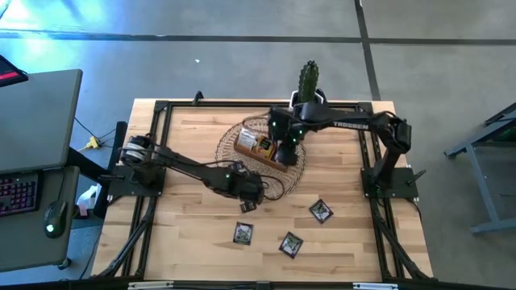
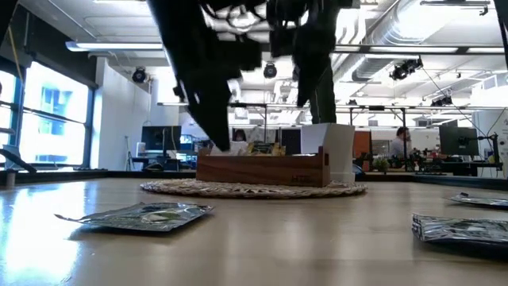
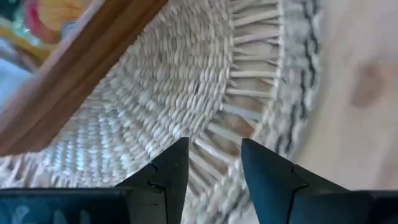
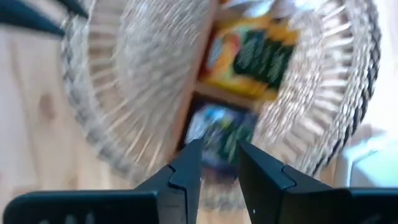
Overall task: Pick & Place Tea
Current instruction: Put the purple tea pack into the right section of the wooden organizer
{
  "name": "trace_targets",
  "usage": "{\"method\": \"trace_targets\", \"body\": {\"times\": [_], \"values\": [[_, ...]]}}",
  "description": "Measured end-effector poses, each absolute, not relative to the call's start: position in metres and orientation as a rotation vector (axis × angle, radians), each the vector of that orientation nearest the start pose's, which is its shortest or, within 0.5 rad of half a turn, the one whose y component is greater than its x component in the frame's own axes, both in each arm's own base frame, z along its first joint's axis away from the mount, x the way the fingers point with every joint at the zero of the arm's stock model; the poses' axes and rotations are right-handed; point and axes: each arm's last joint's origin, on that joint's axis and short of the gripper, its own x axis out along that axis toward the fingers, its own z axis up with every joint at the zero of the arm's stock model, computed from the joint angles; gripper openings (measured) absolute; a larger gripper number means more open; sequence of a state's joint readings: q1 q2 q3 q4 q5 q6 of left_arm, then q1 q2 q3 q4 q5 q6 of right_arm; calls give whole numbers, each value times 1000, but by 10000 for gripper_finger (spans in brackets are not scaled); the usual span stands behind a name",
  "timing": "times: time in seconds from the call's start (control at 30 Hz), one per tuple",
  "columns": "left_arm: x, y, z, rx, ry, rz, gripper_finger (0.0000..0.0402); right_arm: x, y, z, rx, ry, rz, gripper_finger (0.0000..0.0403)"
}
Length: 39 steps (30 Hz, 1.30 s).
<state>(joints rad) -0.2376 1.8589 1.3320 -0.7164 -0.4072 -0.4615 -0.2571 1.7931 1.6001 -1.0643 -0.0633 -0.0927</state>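
A brown wooden box [image 1: 260, 147] stands in the round wicker basket [image 1: 231, 138] at the table's far middle, with yellow and orange tea packets [image 4: 249, 59] lying in it. My right gripper [image 4: 219, 146] hovers open above the box, over a bluish packet [image 4: 214, 127] in a compartment. My left gripper [image 3: 214, 146] is open above the basket's near rim [image 3: 249, 124], with nothing between its fingers. Three tea packets [image 1: 321, 211] [image 1: 243, 234] [image 1: 290, 243] lie flat on the table's near half.
A cactus in a white pot [image 1: 309, 80] stands at the table's far edge behind the basket. A black frame [image 1: 161, 109] runs around the tabletop. Bare wood [image 1: 185, 234] lies to the near left and near right of the loose packets.
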Motion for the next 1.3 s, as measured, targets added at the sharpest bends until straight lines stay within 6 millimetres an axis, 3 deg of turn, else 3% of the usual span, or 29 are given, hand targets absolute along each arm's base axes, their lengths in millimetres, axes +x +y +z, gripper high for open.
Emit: {"method": "trace_targets", "body": {"times": [0.17,0.33,0.57,0.7,0.87,1.03,1.3], "values": [[336,-84,225,23,1131,381,144,342,-44,305,60,1384,-193,98],[307,-88,249,50,1174,389,144,323,0,312,59,1496,-202,99],[274,-94,259,43,1094,409,144,280,63,288,130,1486,-54,99],[265,-96,250,-23,1009,399,144,263,88,265,127,1360,25,99],[275,-102,231,-160,884,276,144,252,105,229,71,1257,132,99],[286,-106,220,-235,793,168,144,240,106,195,-8,1283,203,114],[301,-110,231,-330,615,127,144,228,101,178,-136,1346,281,151]]}}
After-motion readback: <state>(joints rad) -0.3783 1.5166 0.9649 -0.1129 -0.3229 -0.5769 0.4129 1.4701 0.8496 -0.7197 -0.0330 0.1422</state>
